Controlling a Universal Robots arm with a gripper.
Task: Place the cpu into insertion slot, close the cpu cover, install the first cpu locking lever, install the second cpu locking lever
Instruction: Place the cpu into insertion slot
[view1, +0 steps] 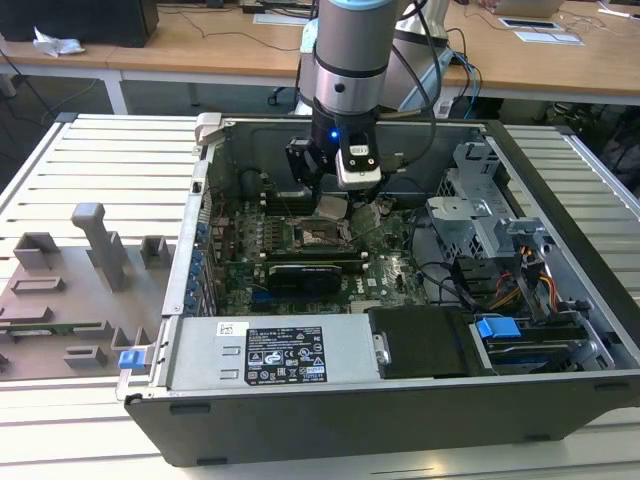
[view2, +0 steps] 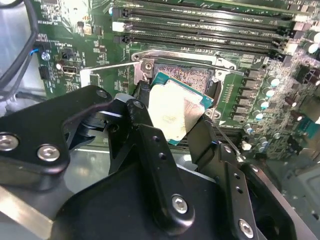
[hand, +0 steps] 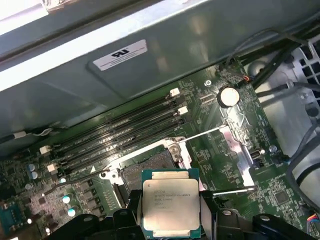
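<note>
- The cpu (hand: 171, 200) was pinched by two opposite edges between the jaws, which were closed down to just its width with nothing else in them.
- It hung just above the insertion slot (hand: 148, 169) on the motherboard (hand: 235, 125). It overlapped the slot's near edge and wasn't seated, and in the second wrist view it sat skewed to the slot's frame.
- Looks-wise: small flat square, silver-grey metal lid with faint print, thin green rim all round.
- Handling, my guess: very light and totally stiff. That smooth lid and those thin edges look slippery though, so a side pinch like this is the place to hold it, never the underside.
- Fragile where it counts too, I'd say. The slot's contact field looked delicate, so any scrape or tilt against it could do damage.
- The thin locking levers (hand: 205, 134) stuck out sideways from the slot, not latched.
</note>
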